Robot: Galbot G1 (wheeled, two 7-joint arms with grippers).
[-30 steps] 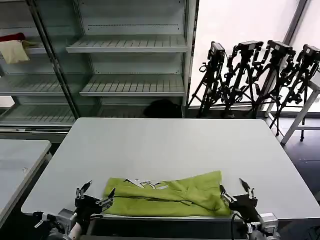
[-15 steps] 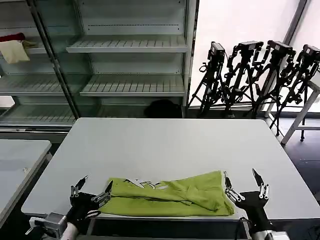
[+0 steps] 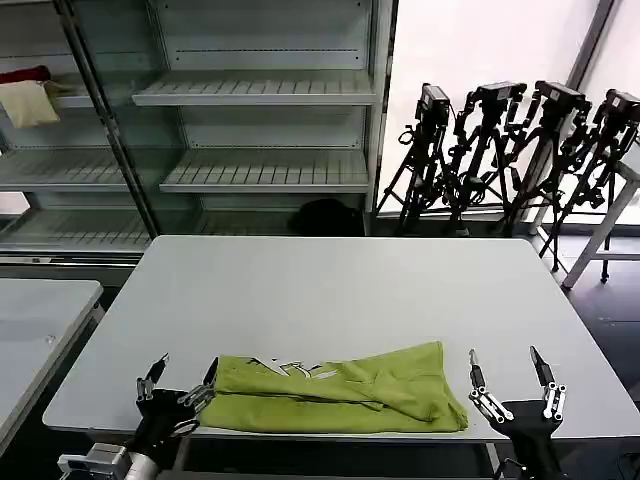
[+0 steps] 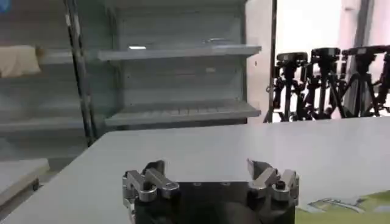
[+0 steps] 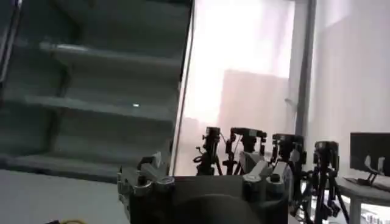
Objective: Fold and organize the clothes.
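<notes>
The clothes, a lime-green T-shirt [image 3: 340, 393], lie folded into a long band near the table's front edge, with a white and grey print showing at the upper left of the band. My left gripper [image 3: 180, 375] stands open just off the shirt's left end, holding nothing. My right gripper [image 3: 508, 371] stands open a little to the right of the shirt's right end, also holding nothing. In the left wrist view the left gripper [image 4: 209, 176] spreads wide over the table, and a strip of the green shirt [image 4: 359, 204] shows beside it. The right gripper [image 5: 204, 173] points up toward the room.
The white table [image 3: 340, 290] stretches bare behind the shirt. A second table [image 3: 35, 320] stands at the left. Metal shelves [image 3: 260, 95] fill the back, with a pale yellow cloth [image 3: 28, 102] and a red cloth [image 3: 25, 74] on one. Camera tripods [image 3: 520, 150] stand at the back right.
Both grippers have drawn back from the shirt's ends, the left outward to the left, the right outward to the right and lower in view. The shirt lies still.
</notes>
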